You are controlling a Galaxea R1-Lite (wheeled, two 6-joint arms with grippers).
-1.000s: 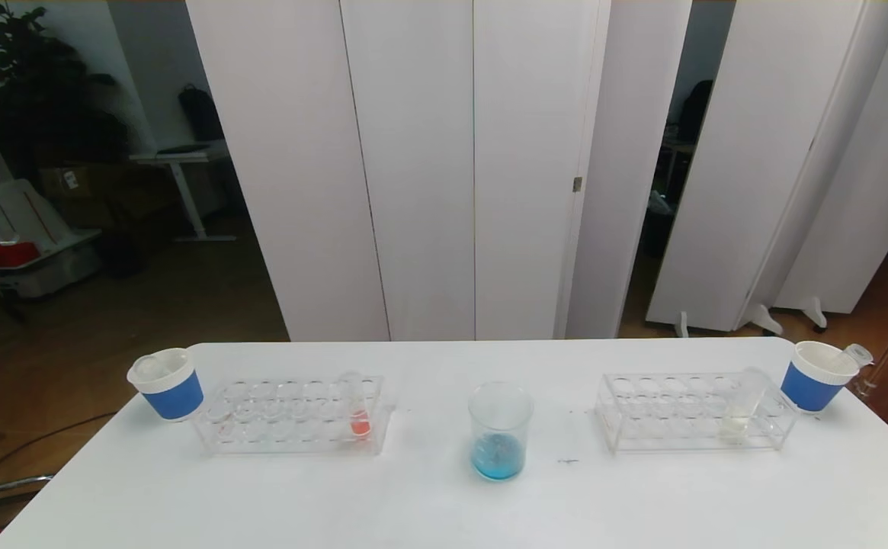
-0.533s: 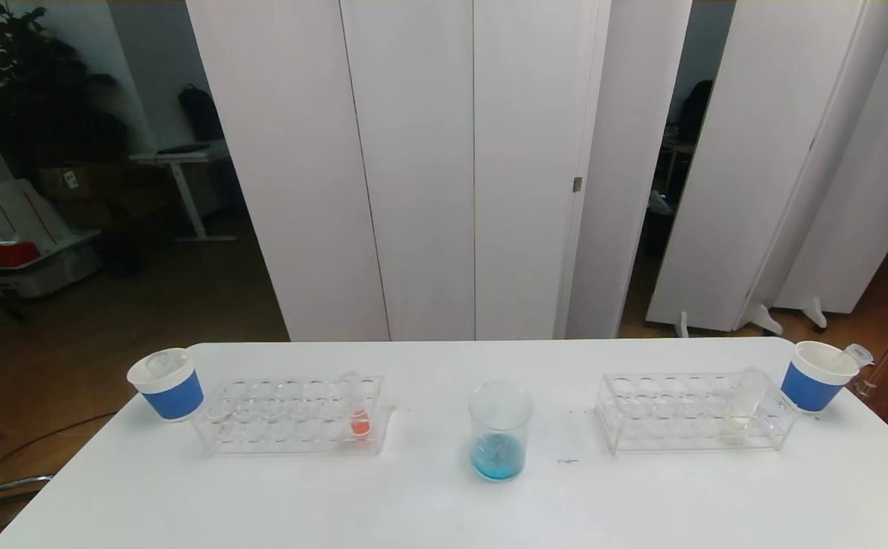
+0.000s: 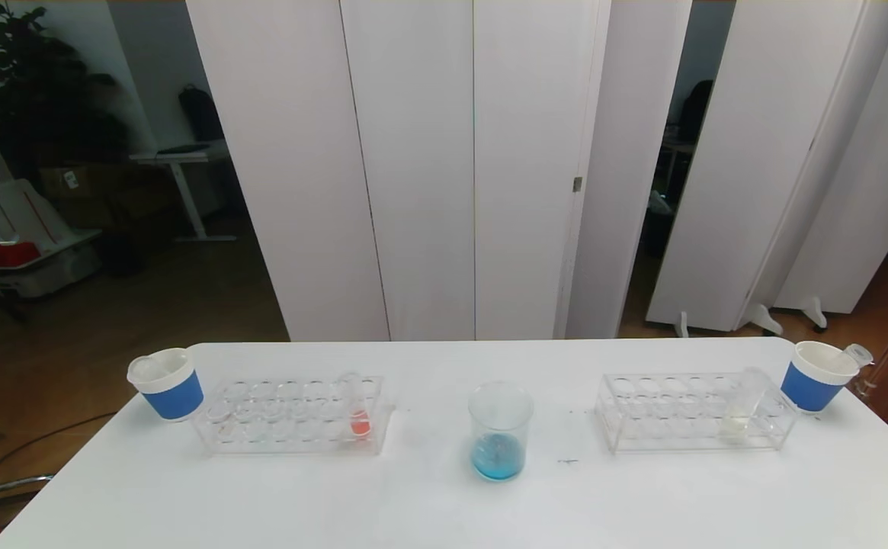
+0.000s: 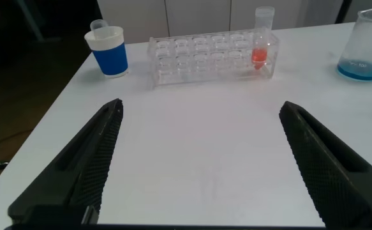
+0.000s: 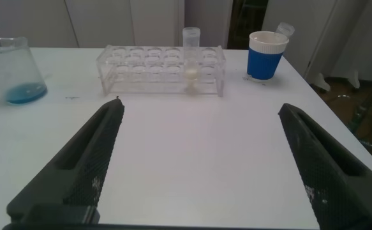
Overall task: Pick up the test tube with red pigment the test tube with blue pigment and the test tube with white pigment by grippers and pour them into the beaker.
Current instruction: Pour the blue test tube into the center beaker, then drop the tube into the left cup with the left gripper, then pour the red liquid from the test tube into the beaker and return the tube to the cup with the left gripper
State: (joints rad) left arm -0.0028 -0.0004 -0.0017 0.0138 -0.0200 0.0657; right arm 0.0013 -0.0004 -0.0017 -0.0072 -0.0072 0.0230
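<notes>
The beaker (image 3: 498,431) stands at the table's middle with blue liquid at its bottom. The test tube with red pigment (image 3: 357,415) stands at the right end of the left clear rack (image 3: 291,415). The test tube with white pigment (image 3: 741,408) leans in the right clear rack (image 3: 691,412). No tube holding blue pigment is in view. Neither gripper shows in the head view. In the left wrist view my left gripper (image 4: 201,108) is open and empty over bare table, short of the red tube (image 4: 260,51). In the right wrist view my right gripper (image 5: 200,108) is open and empty, short of the white tube (image 5: 191,61).
A blue paper cup (image 3: 167,383) with an empty clear tube in it stands left of the left rack. Another blue cup (image 3: 819,375) with an empty tube stands at the far right corner. White panels stand behind the table (image 3: 428,511).
The clear tube in the left blue cup shifts slightly. Nothing else has visibly moved.
</notes>
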